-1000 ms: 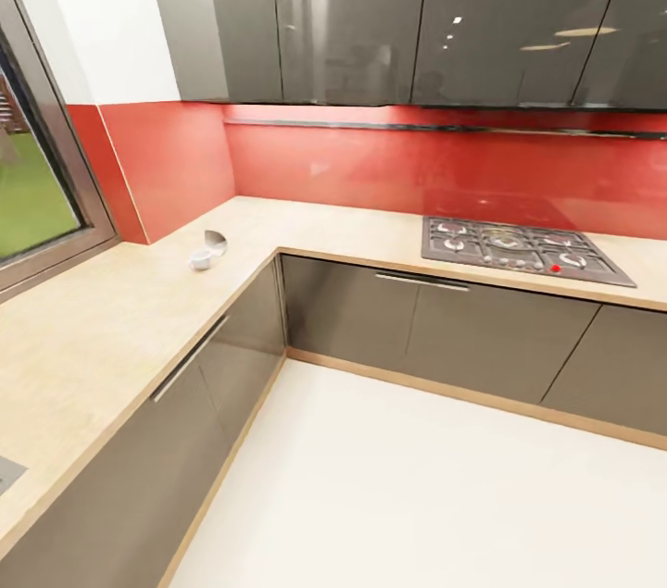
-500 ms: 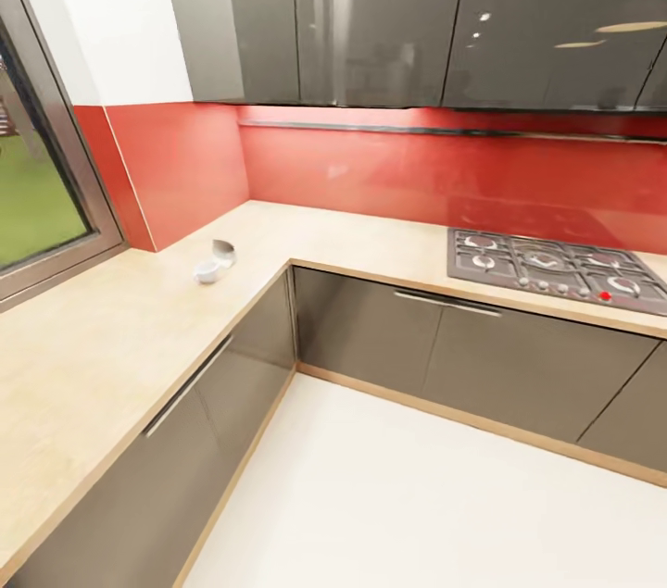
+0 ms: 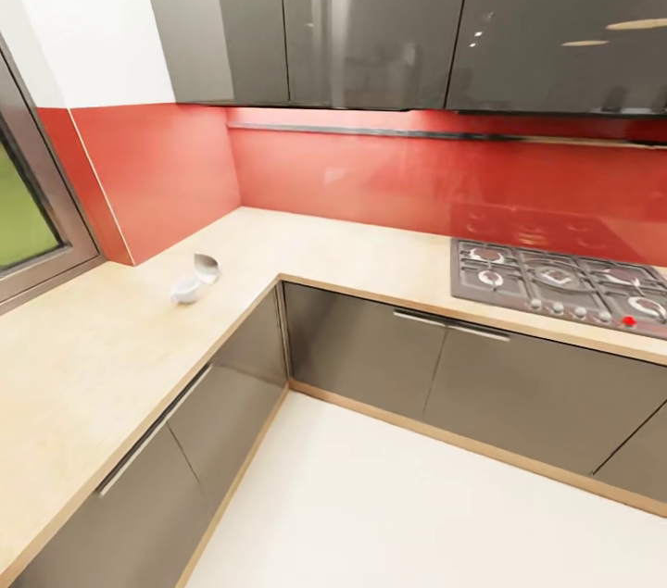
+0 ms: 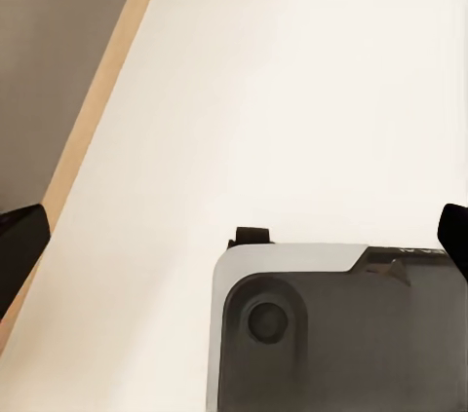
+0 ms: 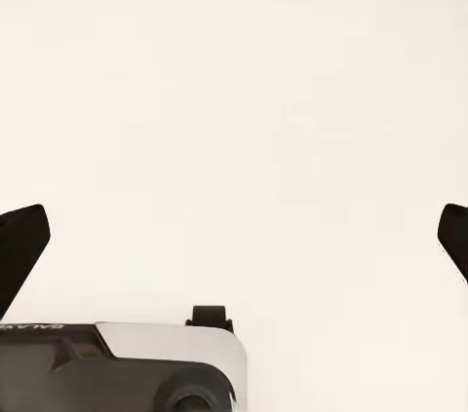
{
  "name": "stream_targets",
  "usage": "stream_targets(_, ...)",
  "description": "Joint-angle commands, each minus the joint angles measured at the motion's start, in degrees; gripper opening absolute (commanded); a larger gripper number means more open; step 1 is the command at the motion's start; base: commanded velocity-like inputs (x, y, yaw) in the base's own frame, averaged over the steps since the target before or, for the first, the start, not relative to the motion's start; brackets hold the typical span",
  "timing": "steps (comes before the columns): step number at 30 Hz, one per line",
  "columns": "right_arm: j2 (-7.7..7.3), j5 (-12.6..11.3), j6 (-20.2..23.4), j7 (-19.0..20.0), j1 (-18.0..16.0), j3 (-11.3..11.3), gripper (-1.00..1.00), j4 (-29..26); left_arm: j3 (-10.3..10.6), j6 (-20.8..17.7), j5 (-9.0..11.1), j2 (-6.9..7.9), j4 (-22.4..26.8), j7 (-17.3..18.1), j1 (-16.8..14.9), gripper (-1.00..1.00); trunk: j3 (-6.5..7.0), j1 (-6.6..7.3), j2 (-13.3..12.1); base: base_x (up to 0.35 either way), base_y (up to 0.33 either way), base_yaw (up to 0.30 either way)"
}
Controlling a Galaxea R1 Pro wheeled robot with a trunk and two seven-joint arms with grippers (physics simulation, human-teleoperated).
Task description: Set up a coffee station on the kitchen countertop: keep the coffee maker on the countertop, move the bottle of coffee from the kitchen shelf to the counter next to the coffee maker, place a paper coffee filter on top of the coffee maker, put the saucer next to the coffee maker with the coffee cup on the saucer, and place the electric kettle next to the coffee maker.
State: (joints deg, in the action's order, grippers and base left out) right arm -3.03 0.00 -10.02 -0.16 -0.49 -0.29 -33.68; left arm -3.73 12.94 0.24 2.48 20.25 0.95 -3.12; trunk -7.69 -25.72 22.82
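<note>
Pale kitchen floor (image 3: 417,495) nearest, seen past both wrist cameras with part of the robot's grey base (image 4: 331,334) low between the arms. Left gripper (image 4: 234,237) spread wide, dark fingertips (image 4: 19,246) at opposite edges of the frame with nothing between; right gripper (image 5: 234,237) likewise spread and empty above bare floor, one fingertip (image 5: 19,242) showing at each side of the frame. Farther on, grey base cabinets (image 3: 371,338) wrapped in an L under a beige countertop (image 3: 83,356). Taking the gas hob (image 3: 565,278) as landmark: well to its left, near the inner corner of the counter, what looks like a small white coffee cup (image 3: 188,289) with a rounded silvery piece (image 3: 207,268) just behind it, possibly the saucer standing on edge, too small to tell for sure. Beyond the hob, red backsplash (image 3: 371,171), glossy dark wall cabinets (image 3: 371,14) above, window frame (image 3: 37,199) far to the hob's left. No coffee maker, coffee bottle, filter or kettle visible on this stretch of counter. Judged from that: task at an early stage, robot apparently in transit with nothing carried, every placement around the coffee maker likely yet to do.
</note>
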Motion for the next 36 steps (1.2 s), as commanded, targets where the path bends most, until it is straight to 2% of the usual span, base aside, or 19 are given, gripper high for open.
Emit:
stream_targets(1, 0.02, 0.00, -0.17, -0.05, -0.04, -0.04, 1.00, 0.02, -0.17, 0.17, 0.02, -0.02, -0.03, 0.10, -0.04, 1.00, -0.11, -0.06, 0.10, 0.334, -0.105, 0.000)
stream_targets(8, 0.17, -0.16, -0.17, -0.10, -0.04, -0.06, 1.00, 0.02, -0.15, -0.13, 0.07, 0.04, -0.32, 0.04, 0.02, 1.00, -0.11, -0.06, 0.10, 0.320, -0.144, 0.003)
stream_targets(12, 0.21, -0.17, -0.17, -0.10, -0.04, -0.06, 1.00, 0.02, -0.11, -0.31, -0.22, 0.03, -3.58, -0.04, 0.38, 1.00, -0.11, -0.06, 0.10, 0.298, -0.193, 0.121)
stream_targets(14, 0.21, -0.17, -0.17, -0.10, -0.04, -0.06, 1.00, 0.02, -0.05, -0.32, -1.01, 0.02, -6.97, -0.12, 0.47, 1.00, -0.11, -0.06, 0.10, 0.293, -0.195, 0.213)
stream_targets(16, 0.22, -0.17, -0.17, -0.10, -0.04, -0.06, 1.00, 0.02, -0.05, -0.30, -2.95, 0.09, -12.21, -0.29, 0.53, 1.00, -0.11, -0.06, 0.10, 0.250, -0.164, 0.222)
stream_targets(19, 0.22, -0.19, -0.17, -0.10, -0.04, -0.09, 1.00, 0.00, -0.05, -0.51, -5.81, 0.14, -17.44, -0.48, 0.50, 1.00, -0.11, -0.06, 0.10, 0.109, -0.071, 0.107)
stream_targets(24, 0.22, -0.18, -0.17, -0.06, -0.04, -0.14, 1.00, -0.05, -0.05, -0.80, -7.69, 0.23, -20.39, -0.68, 0.80, 1.00, -0.11, -0.06, 0.10, 0.033, -0.021, 0.032)
stream_targets(27, 0.24, -0.19, -0.17, -0.01, -0.04, -0.07, 1.00, -0.40, -0.11, -2.12, -8.06, 0.50, -21.04, -0.82, 2.91, 1.00, -0.11, -0.06, 0.10, 0.006, -0.004, 0.006)
stream_targets(30, 0.61, -0.20, -0.07, 0.22, -0.11, 0.20, 1.00, -5.14, -0.18, -7.13, -8.14, 0.62, -21.22, -0.91, 4.02, 1.00, -0.11, -0.06, 0.10, 0.001, 0.000, 0.001)
stream_targets(33, 0.93, -0.29, -0.01, 0.31, -0.12, 0.34, 1.00, -11.69, -0.21, -9.42, -8.09, 0.60, -21.21, -0.99, 4.31, 1.00, -0.11, -0.06, 0.10, 0.000, 0.000, 0.000)
stream_targets(36, 1.55, -0.35, 0.00, 0.33, -0.13, 0.37, 1.00, -13.67, -0.23, -10.18, -8.15, 0.68, -21.21, -0.89, 5.33, 1.00, -0.11, -0.06, 0.10, 0.000, 0.000, 0.000)
